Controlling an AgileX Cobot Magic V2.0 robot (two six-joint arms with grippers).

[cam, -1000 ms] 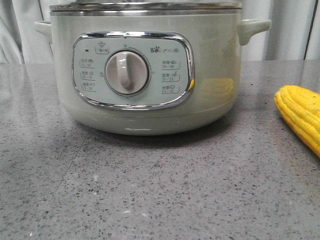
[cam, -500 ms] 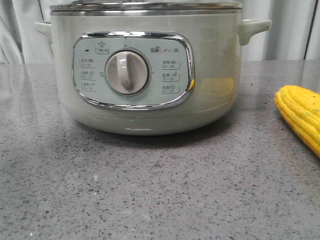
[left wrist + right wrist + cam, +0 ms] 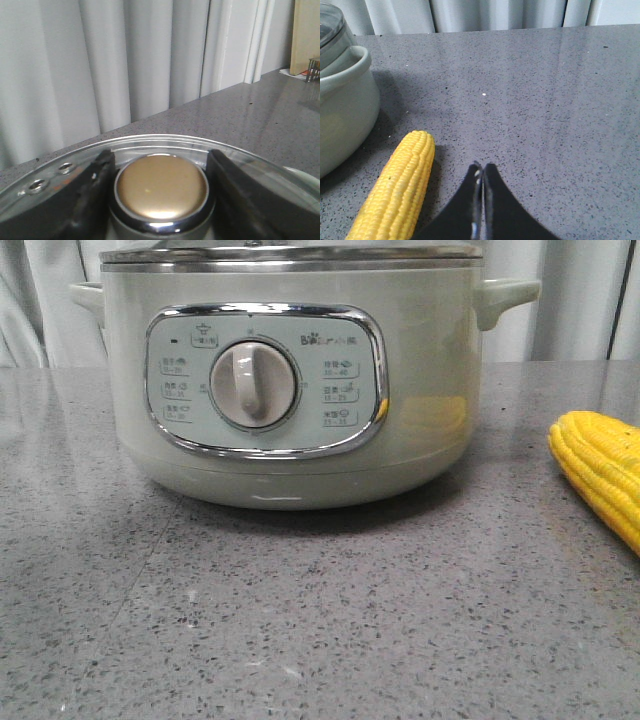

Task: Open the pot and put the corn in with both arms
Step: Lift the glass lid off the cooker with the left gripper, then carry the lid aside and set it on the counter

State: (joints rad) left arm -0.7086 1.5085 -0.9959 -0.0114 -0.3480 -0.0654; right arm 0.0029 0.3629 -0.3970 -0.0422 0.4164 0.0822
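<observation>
The pale green pot (image 3: pixel 290 370) stands at the middle of the grey table, its steel-rimmed glass lid (image 3: pixel 290 253) resting on it. In the left wrist view my left gripper (image 3: pixel 160 159) is shut on the lid's bronze knob (image 3: pixel 162 192), one dark finger pressed to each side, over the glass lid (image 3: pixel 150 144). The yellow corn (image 3: pixel 600 475) lies on the table to the right of the pot. My right gripper (image 3: pixel 481 167) is shut and empty, low over the table just beside the corn (image 3: pixel 395 190), with the pot's handle (image 3: pixel 342 70) beyond it.
White curtains (image 3: pixel 580 300) hang behind the table (image 3: pixel 320 640). A wooden board (image 3: pixel 306 35) and a small metal object (image 3: pixel 314 70) stand at a far corner in the left wrist view.
The pot and its lid have shifted a hair to the left in the front view. The corn has not moved.
</observation>
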